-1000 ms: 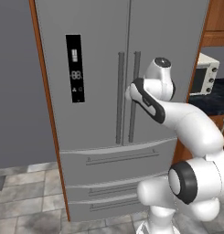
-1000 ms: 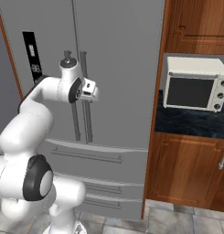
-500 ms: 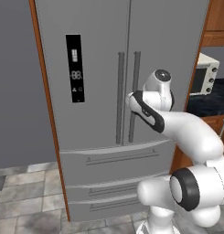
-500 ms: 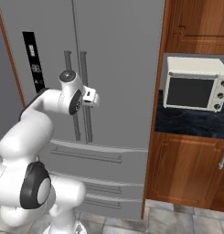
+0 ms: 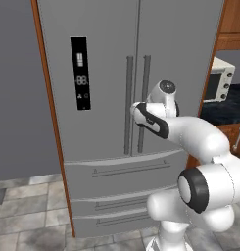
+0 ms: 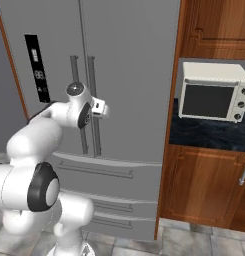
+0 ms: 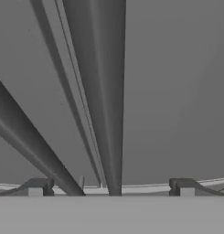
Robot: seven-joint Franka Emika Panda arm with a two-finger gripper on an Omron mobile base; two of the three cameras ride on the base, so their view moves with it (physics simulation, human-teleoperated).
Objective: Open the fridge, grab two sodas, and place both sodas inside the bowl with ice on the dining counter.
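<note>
The two-finger gripper (image 7: 111, 189) has come lower and closer, jaws spread wide and empty, with a vertical bar handle (image 7: 106, 91) rising between them (not yet gripped); behind, the tall grey French-door fridge (image 5: 116, 59) is still closed, so opening comes next.

The fridge (image 5: 116, 98) is a tall grey French-door unit standing upright, both upper doors shut. A black display strip (image 5: 80, 72) sits on its left door. Two vertical bar handles (image 5: 136, 105) run side by side along the centre seam, just right of the strip. Below the doors, its drawers (image 5: 119, 188) are closed.
</note>
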